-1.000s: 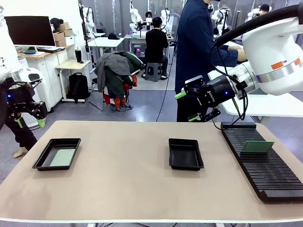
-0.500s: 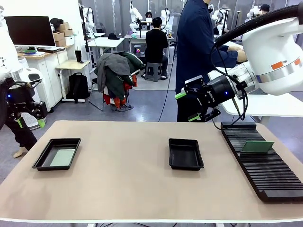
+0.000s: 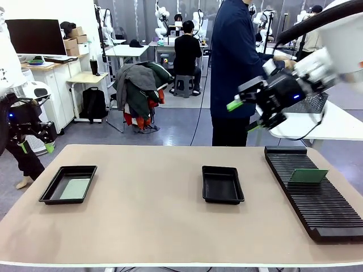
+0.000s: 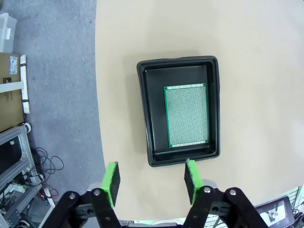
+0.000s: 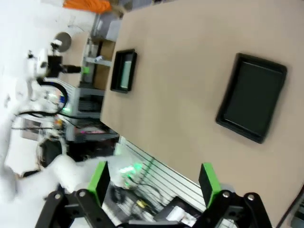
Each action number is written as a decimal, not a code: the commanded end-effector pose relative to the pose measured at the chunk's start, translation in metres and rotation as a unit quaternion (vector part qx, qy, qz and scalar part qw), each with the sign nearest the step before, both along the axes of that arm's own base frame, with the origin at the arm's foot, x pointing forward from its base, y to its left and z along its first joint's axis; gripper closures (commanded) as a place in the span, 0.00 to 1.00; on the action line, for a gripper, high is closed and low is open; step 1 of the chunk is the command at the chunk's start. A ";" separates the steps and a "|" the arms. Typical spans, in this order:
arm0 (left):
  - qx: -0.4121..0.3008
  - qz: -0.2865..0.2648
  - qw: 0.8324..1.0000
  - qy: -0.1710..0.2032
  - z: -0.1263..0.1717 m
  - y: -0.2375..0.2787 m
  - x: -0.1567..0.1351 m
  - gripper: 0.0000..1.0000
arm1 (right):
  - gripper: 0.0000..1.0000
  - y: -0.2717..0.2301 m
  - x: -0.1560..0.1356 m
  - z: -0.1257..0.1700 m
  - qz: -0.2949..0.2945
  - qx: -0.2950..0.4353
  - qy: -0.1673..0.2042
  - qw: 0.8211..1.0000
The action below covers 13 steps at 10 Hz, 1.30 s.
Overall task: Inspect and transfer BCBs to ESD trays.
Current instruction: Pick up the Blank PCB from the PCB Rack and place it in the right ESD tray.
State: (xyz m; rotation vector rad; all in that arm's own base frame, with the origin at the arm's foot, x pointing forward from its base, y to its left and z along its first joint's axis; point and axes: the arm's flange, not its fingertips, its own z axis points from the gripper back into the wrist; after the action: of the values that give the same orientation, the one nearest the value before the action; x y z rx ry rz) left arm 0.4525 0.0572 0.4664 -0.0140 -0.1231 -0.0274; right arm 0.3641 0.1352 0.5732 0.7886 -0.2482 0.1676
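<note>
A black ESD tray (image 3: 50, 192) lies at the table's left with one green BCB (image 3: 75, 188) flat in it. In the left wrist view the same tray (image 4: 145, 114) and BCB (image 4: 186, 115) sit just beyond my left gripper (image 4: 151, 175), which is open and empty. From the front, that left gripper (image 3: 36, 146) hangs off the table's left edge. A second ESD tray (image 3: 222, 184) at mid-table holds nothing. Another BCB (image 3: 308, 175) stands on edge in the ribbed rack (image 3: 323, 207). My right gripper (image 3: 244, 116) is open and empty, high above the table's far right, with the bare tray (image 5: 251, 97) far below it.
A person in dark blue (image 3: 232, 68) stands behind the far edge, turned toward a side table. The long rack fills the table's right side. The right wrist view also catches the left tray (image 5: 123, 70) and my left arm (image 5: 47, 66) beyond it.
My right gripper has risen and swung to the right, away from the table's far edge. The left gripper, trays and boards have not moved.
</note>
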 end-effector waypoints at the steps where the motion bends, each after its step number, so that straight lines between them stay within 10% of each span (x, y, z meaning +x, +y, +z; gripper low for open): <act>1: 0.001 -0.001 1.000 -0.003 -0.002 -0.001 -0.002 0.27 | 0.00 -0.047 -0.014 0.045 0.092 -0.051 -0.081 0.991; 3: 0.001 -0.001 1.000 -0.003 -0.002 -0.001 -0.002 0.27 | 0.00 -0.085 -0.018 0.082 0.179 -0.136 -0.121 0.967; 9: 0.001 -0.001 1.000 -0.003 -0.002 -0.001 -0.002 0.27 | 0.00 -0.164 -0.016 0.130 0.426 -0.328 -0.285 0.794; 13: 0.001 -0.001 1.000 -0.003 -0.002 -0.001 -0.002 0.27 | 0.00 -0.181 -0.001 0.128 0.507 -0.368 -0.273 0.730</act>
State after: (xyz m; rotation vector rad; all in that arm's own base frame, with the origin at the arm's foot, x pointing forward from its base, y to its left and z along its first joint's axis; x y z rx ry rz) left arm 0.4526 0.0565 0.4664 -0.0147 -0.1231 -0.0292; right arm 0.3566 -0.0390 0.7034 -0.0224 -0.2929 1.4478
